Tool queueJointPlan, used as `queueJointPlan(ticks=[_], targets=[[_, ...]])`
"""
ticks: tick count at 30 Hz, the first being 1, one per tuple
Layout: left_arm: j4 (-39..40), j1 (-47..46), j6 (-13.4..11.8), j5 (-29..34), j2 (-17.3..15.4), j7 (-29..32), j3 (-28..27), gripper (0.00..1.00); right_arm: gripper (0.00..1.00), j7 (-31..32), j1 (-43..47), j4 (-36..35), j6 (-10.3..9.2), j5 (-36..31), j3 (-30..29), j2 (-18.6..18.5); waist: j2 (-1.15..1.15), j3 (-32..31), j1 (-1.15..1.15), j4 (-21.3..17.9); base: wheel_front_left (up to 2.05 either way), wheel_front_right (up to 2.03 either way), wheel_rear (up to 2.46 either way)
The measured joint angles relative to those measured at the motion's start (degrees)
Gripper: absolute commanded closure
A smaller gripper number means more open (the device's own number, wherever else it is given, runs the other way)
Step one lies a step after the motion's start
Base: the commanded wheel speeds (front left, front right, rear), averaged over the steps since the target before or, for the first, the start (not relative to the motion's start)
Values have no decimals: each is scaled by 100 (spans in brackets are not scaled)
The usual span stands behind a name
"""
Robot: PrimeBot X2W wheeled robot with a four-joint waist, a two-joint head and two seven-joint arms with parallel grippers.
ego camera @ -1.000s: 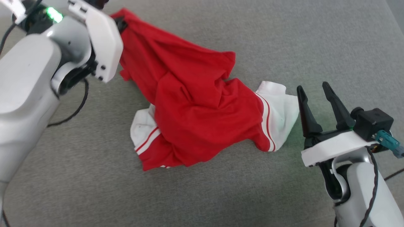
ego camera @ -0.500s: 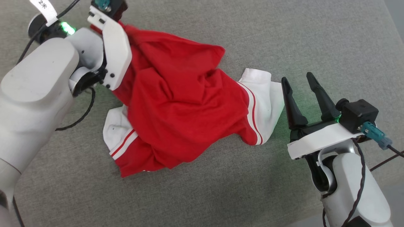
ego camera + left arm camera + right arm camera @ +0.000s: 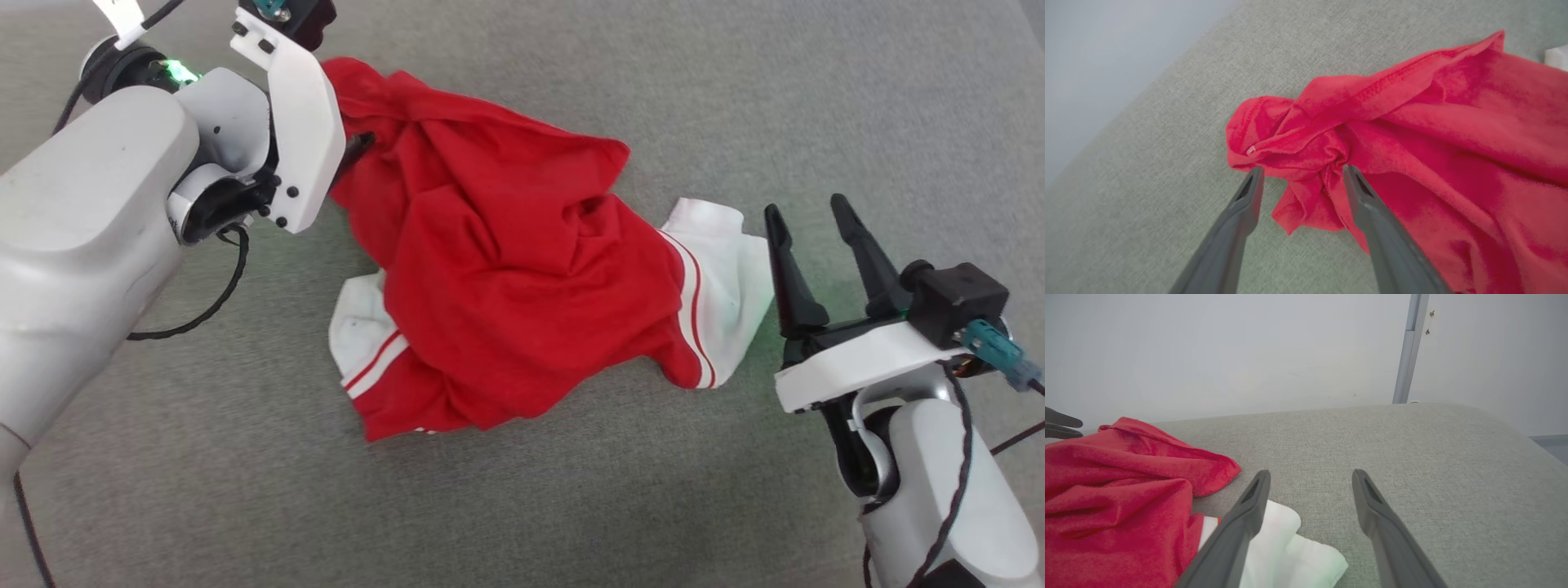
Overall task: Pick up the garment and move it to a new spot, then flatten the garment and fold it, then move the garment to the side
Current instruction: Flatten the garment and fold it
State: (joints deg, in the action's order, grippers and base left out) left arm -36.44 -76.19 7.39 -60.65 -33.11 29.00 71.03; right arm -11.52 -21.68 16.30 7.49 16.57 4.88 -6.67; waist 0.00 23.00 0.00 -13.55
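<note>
- The left gripper (image 3: 1302, 169) has let go. A second ago it had the garment's (image 3: 506, 278) far corner drawn up taut; now its jaws stand wide, and that bunched red corner (image 3: 1306, 155) slumps on the grey padded surface (image 3: 735, 98) between the fingertips.
- The head camera swings between pictures, so the whole-frame shift is not the cloth travelling. Against the right gripper (image 3: 804, 206), the heap sits about where it did.
- Right gripper: unchanged, jaws wide and holding nothing, parked just beside the white sleeve end (image 3: 722, 286). In its wrist view one finger (image 3: 1241, 522) overlaps that sleeve; contact cannot be told.
- Judgement: the carry to a new spot looks finished, and flattening has not begun. The cloth is a crumpled mound with deep folds.
- Position: the garment lies mid-surface between the two grippers, all of it resting down.
- Long axis in the head view: a diagonal from upper left to lower right.
- The bunched hem corner points at the left gripper, the striped sleeve end at the right one.
- A second white sleeve end (image 3: 359, 327) pokes out lower left, off that axis.
</note>
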Motion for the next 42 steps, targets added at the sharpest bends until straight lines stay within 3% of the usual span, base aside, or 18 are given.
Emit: queueJointPlan(ticks=[6,15,26,34,35,36,37,42], targets=[[327,242,-1,-308,-153,337,40,0,0,-55,146,-140,0,-152,-157,-59,0,-363,0,254,0,0,0],[976,975,-452,-994,-323,1056,57,0,0,-29,364,-566,0,-290,-280,-13,0,-856,0,448,0,0,0],[1547,1512,-901,-1372,-510,1284,58,0,0,113,553,-945,0,-298,-300,19,0,-890,0,226,0,0,0],[1120,1787,-1009,-1377,-536,1126,37,0,0,125,558,-1037,0,-252,-255,102,0,-642,0,-12,0,0,0],[1024,1811,-1011,-1467,-514,1125,-2,24,0,125,557,-1035,0,-248,-244,107,0,-618,0,-36,0,0,0],[944,1824,-979,-1501,-499,1100,-33,71,0,125,557,-1033,0,-248,-232,109,0,-597,0,-56,0,0,0],[871,1839,-949,-1535,-480,1068,-70,100,0,125,557,-1032,0,-246,-234,112,0,-577,0,-69,0,0,0],[604,1885,-781,-1702,-489,944,-196,100,0,115,566,-1024,1,-246,-297,108,0,-571,0,-32,0,0,0]])
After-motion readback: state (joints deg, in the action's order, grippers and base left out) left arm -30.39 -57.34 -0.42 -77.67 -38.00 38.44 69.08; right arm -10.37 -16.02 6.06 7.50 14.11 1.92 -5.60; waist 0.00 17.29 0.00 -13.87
